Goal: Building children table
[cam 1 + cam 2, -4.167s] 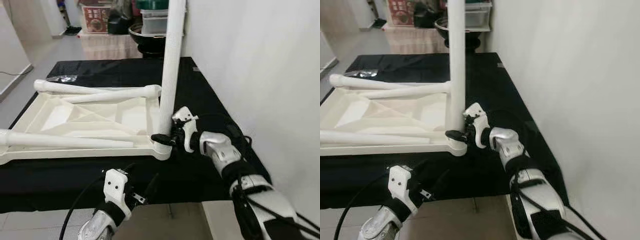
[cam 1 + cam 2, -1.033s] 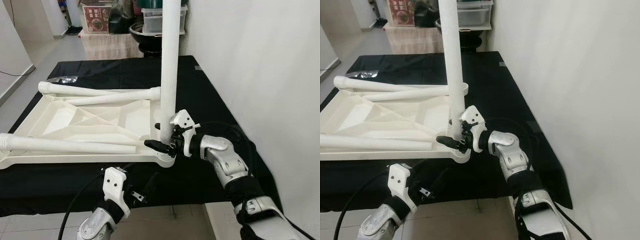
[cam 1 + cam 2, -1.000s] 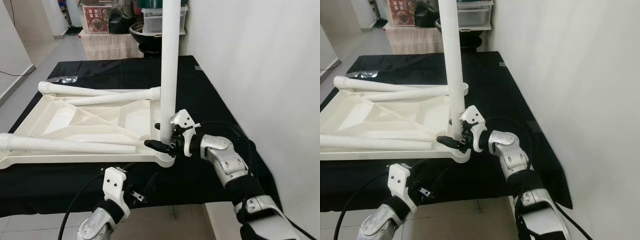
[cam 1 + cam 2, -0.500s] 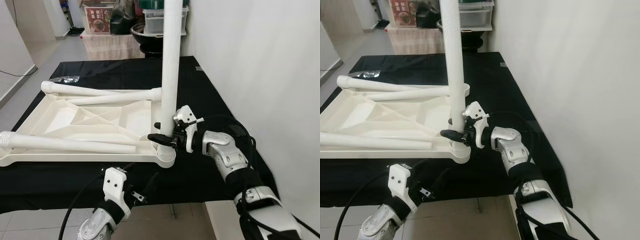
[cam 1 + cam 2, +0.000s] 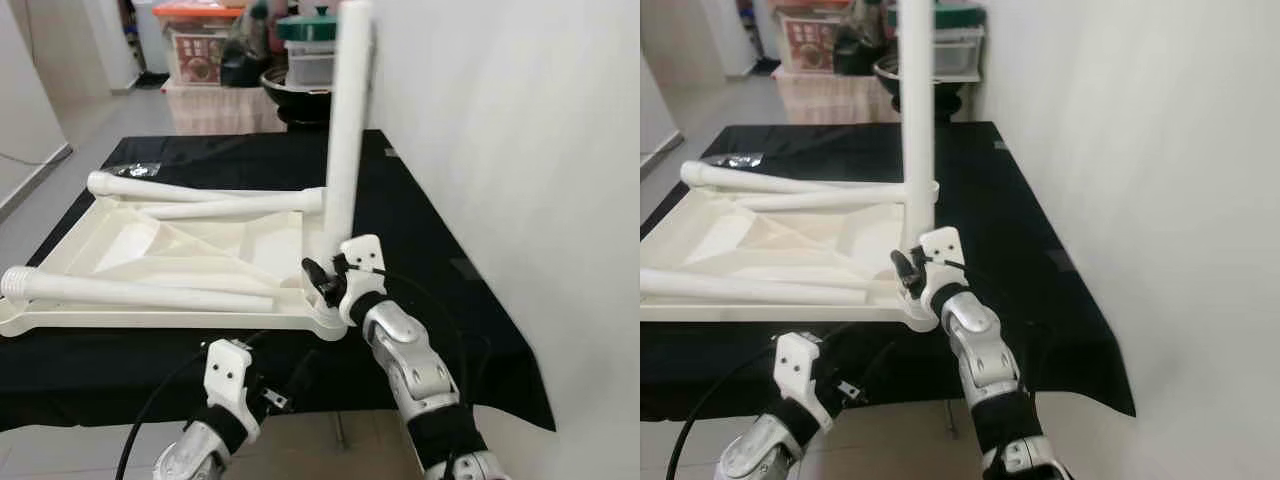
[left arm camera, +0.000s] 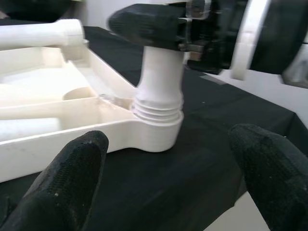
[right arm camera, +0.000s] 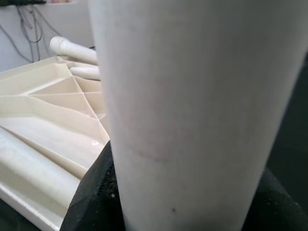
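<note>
Right gripper (image 5: 325, 279) is clamping the base of the upright white plastic table leg (image 5: 346, 120), its black fingers closed around the tube just above the threaded corner socket — a grip low enough to twist the leg home. This leg is standing at the near right corner of the upturned cream plastic tabletop (image 5: 130, 245), which is lying on the black-draped table (image 5: 420, 240). Left gripper (image 6: 159, 178) is hovering spread and empty just in front of the tabletop's near edge. Compared with half a second ago, the right forearm is sitting lower and nearer — wrist rotated.
</note>
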Robot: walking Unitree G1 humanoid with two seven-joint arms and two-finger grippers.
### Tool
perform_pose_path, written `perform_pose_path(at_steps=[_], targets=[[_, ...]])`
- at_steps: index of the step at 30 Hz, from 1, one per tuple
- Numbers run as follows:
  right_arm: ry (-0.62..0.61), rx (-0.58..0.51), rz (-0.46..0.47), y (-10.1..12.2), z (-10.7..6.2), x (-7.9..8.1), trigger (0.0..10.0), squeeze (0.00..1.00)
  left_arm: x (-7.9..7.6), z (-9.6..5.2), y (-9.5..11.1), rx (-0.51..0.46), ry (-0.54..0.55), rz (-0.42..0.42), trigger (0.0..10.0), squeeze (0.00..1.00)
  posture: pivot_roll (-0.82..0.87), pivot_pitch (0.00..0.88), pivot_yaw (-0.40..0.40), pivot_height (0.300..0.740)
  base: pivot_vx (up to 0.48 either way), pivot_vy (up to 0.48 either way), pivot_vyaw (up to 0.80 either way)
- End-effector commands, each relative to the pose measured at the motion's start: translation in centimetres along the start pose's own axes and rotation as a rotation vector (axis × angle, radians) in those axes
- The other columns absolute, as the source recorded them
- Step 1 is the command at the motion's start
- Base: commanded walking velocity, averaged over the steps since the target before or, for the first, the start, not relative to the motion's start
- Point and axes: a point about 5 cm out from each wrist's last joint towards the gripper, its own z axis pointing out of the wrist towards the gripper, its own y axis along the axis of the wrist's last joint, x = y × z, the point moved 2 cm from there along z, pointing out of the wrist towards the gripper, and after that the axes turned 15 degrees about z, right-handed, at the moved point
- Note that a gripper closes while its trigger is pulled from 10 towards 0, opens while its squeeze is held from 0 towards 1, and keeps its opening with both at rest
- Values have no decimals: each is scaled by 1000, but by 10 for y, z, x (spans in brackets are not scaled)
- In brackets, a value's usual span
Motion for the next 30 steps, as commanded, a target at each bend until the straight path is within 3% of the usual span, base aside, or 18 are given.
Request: perform_pose_path(at_steps=[1, 2, 3, 9, 10, 14, 25, 26, 27, 28, 29, 30], targets=[[2, 85, 34, -20, -2, -3, 10000, 510, 1, -1, -2, 5, 17, 3, 10000, 0, 37, 67, -47, 740, 0, 0, 0], [2, 85, 34, -20, -2, -3, 10000, 510, 1, -1, -2, 5, 17, 3, 10000, 0, 37, 67, -47, 740, 0, 0, 0], [47, 98, 43, -19, -1, 0, 10000, 1000, 1, -1, -2, 5, 18, 4, 10000, 0, 38, 69, -48, 740, 0, 0, 0], [234, 90, 38, -1, 3, 6, 10000, 1000, 2, 1, -2, 4, 18, 4, 10000, 0, 44, 66, -44, 740, 0, 0, 0], [352, 95, 3, 13, 4, 5, 10000, 0, 2, 1, -2, 5, 16, 5, 10000, 0, 48, 64, -44, 740, 0, 0, 0], [490, 169, -103, 24, 4, -1, 10000, 0, 1, 2, -2, 4, 14, 3, 10000, 0, 54, 65, -49, 740, 0, 0, 0], [593, 271, -162, 29, 4, -9, 10000, 0, 1, 1, -2, 3, 16, 5, 10000, 0, 59, 70, -55, 740, 0, 0, 0], [597, 287, -162, 29, 4, -10, 6431, 0, 0, 1, -2, 3, 16, 6, 10000, 0, 59, 70, -55, 740, 0, 0, 0], [596, 311, -156, 27, 4, -13, 4078, 0, 0, 1, -2, 3, 17, 6, 10000, 0, 57, 68, -56, 740, 0, 0, 0], [596, 311, -156, 27, 4, -13, 4078, 0, 0, 1, -2, 3, 17, 6, 10000, 0, 57, 68, -56, 740, 0, 0, 0], [573, 324, -146, 26, 4, -18, 0, 0, 0, 1, -2, 3, 17, 5, 10000, 0, 57, 70, -57, 740, 0, 0, 0], [560, 331, -140, 25, 4, -21, 0, 0, 0, 1, -2, 3, 17, 5, 10000, 0, 57, 70, -57, 740, 0, 0, 0]])
